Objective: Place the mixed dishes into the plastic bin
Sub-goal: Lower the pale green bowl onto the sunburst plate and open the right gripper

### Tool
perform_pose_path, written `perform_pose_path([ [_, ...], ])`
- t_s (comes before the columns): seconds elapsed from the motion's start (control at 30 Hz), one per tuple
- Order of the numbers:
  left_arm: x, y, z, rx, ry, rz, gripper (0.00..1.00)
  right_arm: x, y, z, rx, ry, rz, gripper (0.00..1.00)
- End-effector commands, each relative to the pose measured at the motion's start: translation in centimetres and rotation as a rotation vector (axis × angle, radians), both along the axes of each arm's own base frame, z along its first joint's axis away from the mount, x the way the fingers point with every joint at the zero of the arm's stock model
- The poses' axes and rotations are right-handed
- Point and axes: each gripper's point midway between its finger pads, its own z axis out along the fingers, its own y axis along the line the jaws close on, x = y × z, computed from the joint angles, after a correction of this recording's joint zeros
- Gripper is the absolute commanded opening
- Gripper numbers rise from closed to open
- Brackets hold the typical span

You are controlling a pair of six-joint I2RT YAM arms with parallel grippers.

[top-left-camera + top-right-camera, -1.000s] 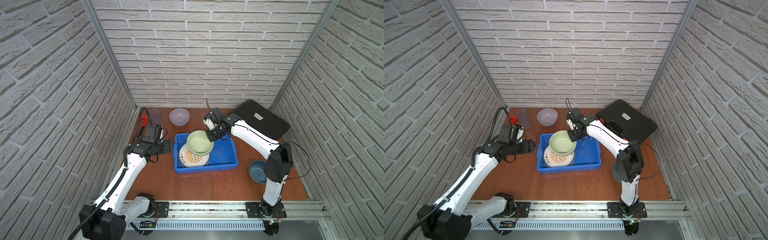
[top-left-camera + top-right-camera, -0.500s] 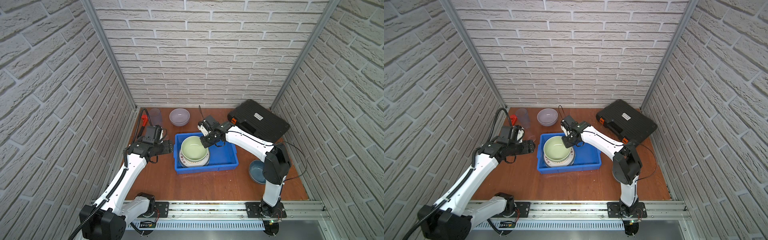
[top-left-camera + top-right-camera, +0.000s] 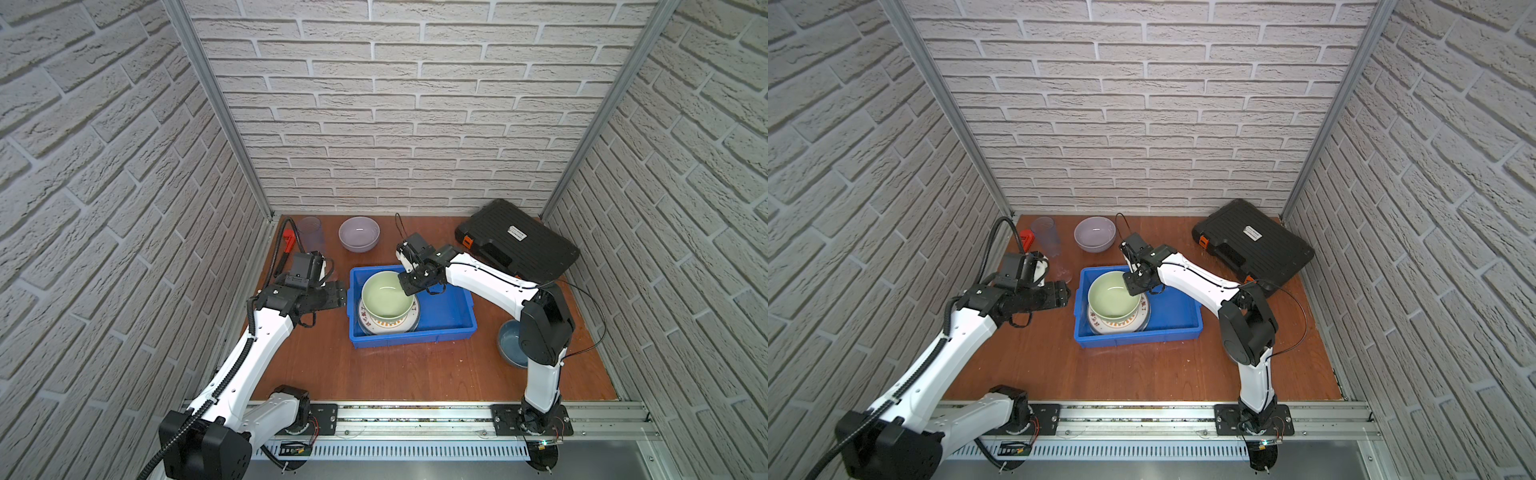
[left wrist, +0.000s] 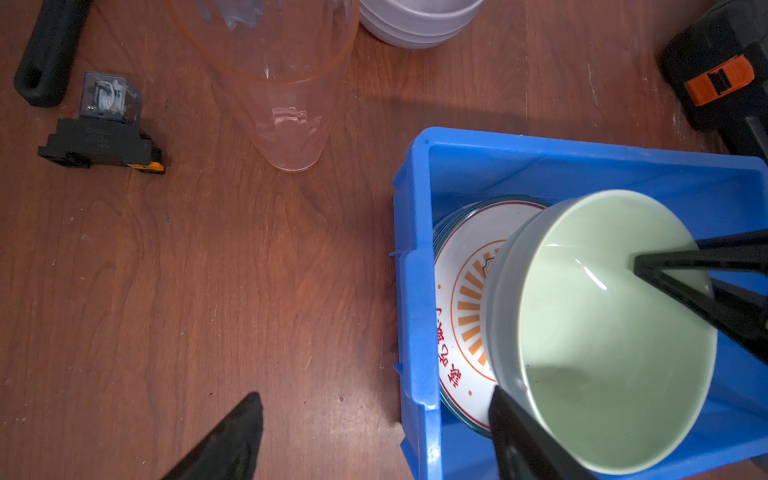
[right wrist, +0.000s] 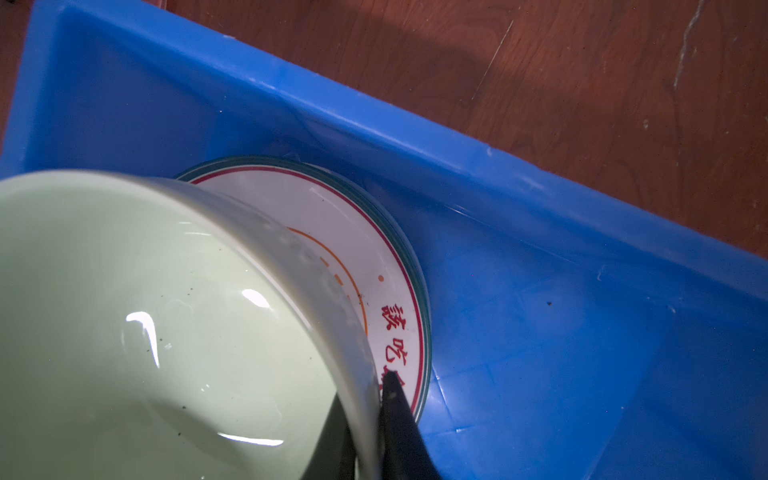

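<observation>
**Pale green bowl (image 3: 386, 296) held over plates (image 3: 374, 326) inside the blue bin (image 3: 440, 309)**

Both top views show a wooden tabletop enclosed by brick-pattern walls, with two white robot arms. The blue bin sits near the middle of the table. At its left end is a stack of plates. The top one is white with an orange sunburst and red lettering.

The pale green bowl is low over that stack and slightly tilted. Whether its base touches the top plate cannot be told. The right gripper (image 3: 406, 284) is clamped on the bowl's rim, with one finger inside and one outside.

The left gripper (image 3: 338, 293) hovers just beside the bin's left wall. Its jaws are apart and it holds nothing.

Outside the bin, a lilac bowl (image 3: 359, 235) and a clear tumbler (image 3: 311, 232) stand near the back wall. A red pipe wrench (image 3: 289, 243) lies at the back left. A blue-grey bowl (image 3: 509, 343) sits to the right of the bin, partly hidden by the right arm. A black tool case (image 3: 515, 241) fills the back right corner.
</observation>
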Motion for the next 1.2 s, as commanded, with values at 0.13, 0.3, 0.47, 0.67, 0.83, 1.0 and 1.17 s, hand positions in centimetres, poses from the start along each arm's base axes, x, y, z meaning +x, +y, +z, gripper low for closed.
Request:
perform_pose_path([
  [0.13,0.3,0.1,0.3,-0.009,-0.034,-0.003,0.85,1.0,2.1,1.6,0.102,-0.053,-0.01,0.06],
  [0.3,0.4,0.0,0.4,-0.01,-0.035,-0.003,0.85,1.0,2.1,0.9,0.097,-0.042,-0.017,0.06],
  [0.47,0.4,0.1,0.4,-0.009,-0.036,-0.003,0.85,1.0,2.0,0.5,0.091,-0.036,-0.019,0.06],
  [0.67,0.5,0.1,0.5,-0.013,-0.04,-0.003,0.85,0.9,2.1,0.1,0.092,-0.03,-0.021,0.06],
  [0.83,0.5,0.0,0.6,-0.016,-0.039,-0.007,0.85,0.8,2.3,-0.4,0.096,-0.016,-0.025,0.06],
  [1.0,0.6,-0.1,0.8,-0.017,-0.042,-0.009,0.85,0.8,2.4,-0.9,0.1,-0.009,-0.03,0.09],
  [1.17,0.6,-0.1,0.8,-0.018,-0.042,-0.008,0.85,0.7,2.4,-1.0,0.101,-0.004,-0.035,0.15],
])
